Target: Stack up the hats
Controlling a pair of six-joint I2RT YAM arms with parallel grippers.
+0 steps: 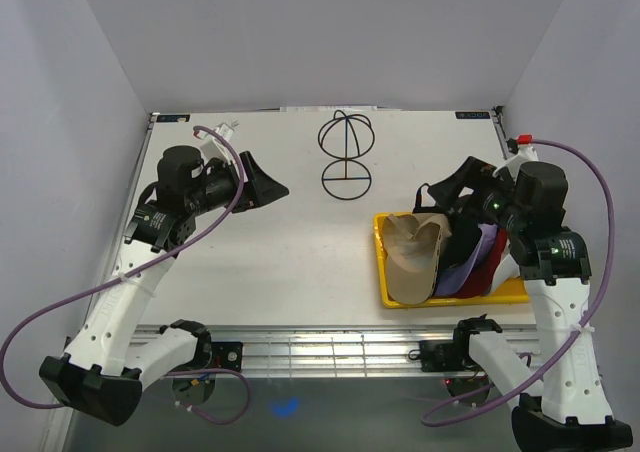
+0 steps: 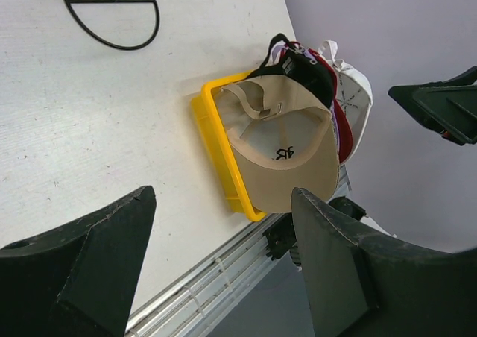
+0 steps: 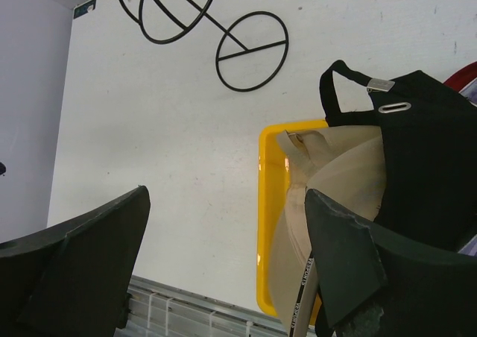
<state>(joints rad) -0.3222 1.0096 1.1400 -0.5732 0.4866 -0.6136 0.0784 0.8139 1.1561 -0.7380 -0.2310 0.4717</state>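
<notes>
hats are heaped in the yellow tray, lower right of the top view. left tool and right tool: jaws apart, empty. risk noted: the tan hat overlaps the black hat, so both could be dragged together, or the tray tugged off the surface.

Bright, even overhead light, soft shadows, all three views sharp.

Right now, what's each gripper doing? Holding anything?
Left gripper: open, holding nothing, over the bare table.
Right gripper: open, holding nothing, close to the tan hat.
</notes>
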